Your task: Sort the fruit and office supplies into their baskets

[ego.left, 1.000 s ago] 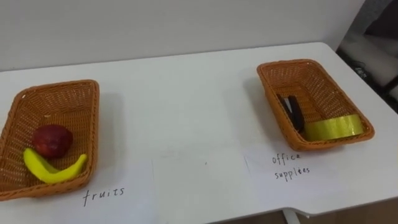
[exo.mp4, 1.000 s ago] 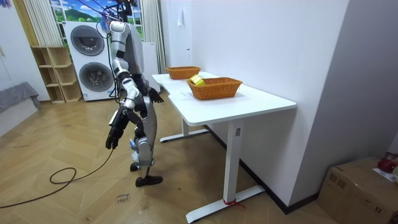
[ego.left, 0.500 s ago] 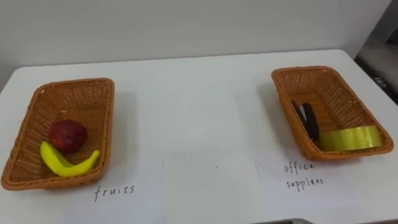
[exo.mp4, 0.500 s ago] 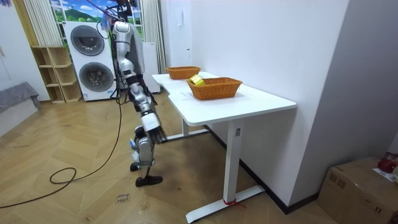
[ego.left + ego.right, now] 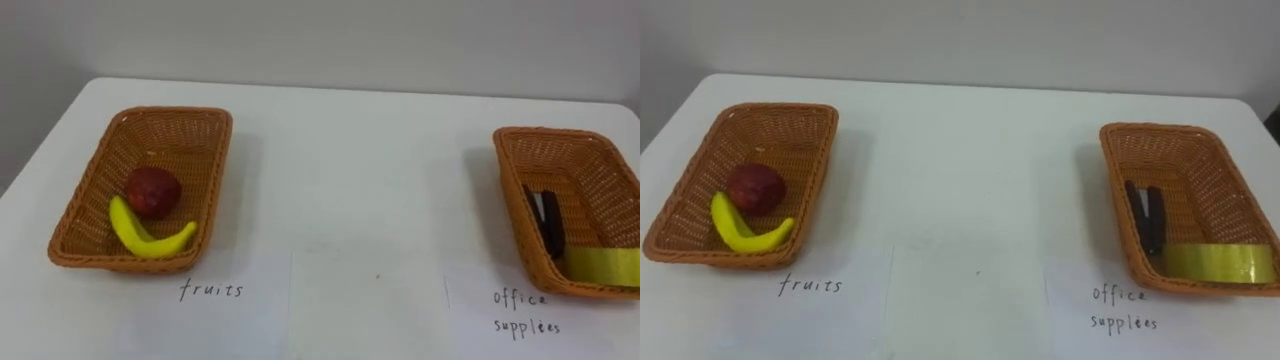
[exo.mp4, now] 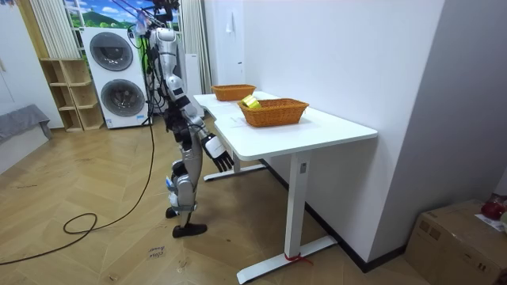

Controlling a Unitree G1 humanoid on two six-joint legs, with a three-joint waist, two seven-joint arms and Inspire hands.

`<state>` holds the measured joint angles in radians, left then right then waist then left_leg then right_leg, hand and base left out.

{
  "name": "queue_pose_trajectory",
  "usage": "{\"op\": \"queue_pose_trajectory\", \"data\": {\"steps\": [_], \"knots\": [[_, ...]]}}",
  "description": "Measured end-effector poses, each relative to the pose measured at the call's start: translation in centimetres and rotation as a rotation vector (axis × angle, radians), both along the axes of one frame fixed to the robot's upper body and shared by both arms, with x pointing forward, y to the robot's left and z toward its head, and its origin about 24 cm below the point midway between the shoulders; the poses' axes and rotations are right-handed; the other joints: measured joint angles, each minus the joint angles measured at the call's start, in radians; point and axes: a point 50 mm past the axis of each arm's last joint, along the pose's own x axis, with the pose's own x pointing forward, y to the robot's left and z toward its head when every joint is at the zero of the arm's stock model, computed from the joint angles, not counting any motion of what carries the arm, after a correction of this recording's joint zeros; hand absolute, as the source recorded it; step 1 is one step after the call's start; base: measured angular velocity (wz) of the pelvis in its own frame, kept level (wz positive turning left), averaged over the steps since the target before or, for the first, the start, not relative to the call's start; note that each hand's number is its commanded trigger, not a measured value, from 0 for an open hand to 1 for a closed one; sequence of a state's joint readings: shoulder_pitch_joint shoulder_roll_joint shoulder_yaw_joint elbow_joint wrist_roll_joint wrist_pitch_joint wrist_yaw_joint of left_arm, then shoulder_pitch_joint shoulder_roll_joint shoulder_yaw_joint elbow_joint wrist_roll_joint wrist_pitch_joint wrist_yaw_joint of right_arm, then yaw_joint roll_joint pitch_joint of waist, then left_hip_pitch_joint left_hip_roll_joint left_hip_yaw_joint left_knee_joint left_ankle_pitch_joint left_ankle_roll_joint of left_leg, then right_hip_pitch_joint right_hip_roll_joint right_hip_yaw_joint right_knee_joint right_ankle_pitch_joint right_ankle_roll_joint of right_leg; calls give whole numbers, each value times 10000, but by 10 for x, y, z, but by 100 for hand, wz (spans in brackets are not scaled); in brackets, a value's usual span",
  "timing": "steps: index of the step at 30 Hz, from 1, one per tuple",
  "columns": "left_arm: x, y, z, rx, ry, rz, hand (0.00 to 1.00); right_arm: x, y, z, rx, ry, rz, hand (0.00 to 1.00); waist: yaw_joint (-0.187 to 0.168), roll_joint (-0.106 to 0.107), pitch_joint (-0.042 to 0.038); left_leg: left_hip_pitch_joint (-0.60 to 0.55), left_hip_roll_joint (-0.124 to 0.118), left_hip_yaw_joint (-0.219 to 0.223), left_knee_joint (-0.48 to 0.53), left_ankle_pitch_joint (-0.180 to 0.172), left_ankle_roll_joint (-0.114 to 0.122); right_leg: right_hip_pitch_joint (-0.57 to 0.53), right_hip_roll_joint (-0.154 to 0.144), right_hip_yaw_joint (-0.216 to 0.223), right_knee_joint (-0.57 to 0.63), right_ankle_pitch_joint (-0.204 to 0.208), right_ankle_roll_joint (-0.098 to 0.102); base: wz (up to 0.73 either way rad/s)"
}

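I see the banana (image 5: 148, 234) crosswise in its wicker basket (image 5: 172, 138) on the white table (image 5: 360, 175); my right hand (image 6: 219, 153) hangs, fingers apart.

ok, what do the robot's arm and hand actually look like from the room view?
The right arm is slim, made of dark and silver-grey segments, and has no sleeve or cover. The right hand is pale across its broad part, with darker fingers. Any finer markings are too small to tell.
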<state>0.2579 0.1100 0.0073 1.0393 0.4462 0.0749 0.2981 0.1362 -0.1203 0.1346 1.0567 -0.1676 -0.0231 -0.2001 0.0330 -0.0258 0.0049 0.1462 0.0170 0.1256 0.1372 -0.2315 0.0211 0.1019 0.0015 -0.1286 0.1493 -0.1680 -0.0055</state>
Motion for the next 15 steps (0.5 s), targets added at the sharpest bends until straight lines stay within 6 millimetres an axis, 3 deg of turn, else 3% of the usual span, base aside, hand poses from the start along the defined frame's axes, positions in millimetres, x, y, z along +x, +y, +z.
{"op": "queue_pose_trajectory", "data": {"steps": [7, 15], "knots": [[0, 0, 0, -19, 46, 95, 0, -8, 0, -1, -182, -9, -201, 0, -7, -155, 46, 36, 26, -45, 119, -33, -3, 187, -28, -104, -108, 1, 1, 4], [-3, -1, -1, -54, 165, 141, 0, -9, 2, -2, -18, -42, -660, 0, -1, -77, 7, 4, 19, -213, 176, -88, -6, 219, 1, -132, -120, 4, -3, 3]]}}
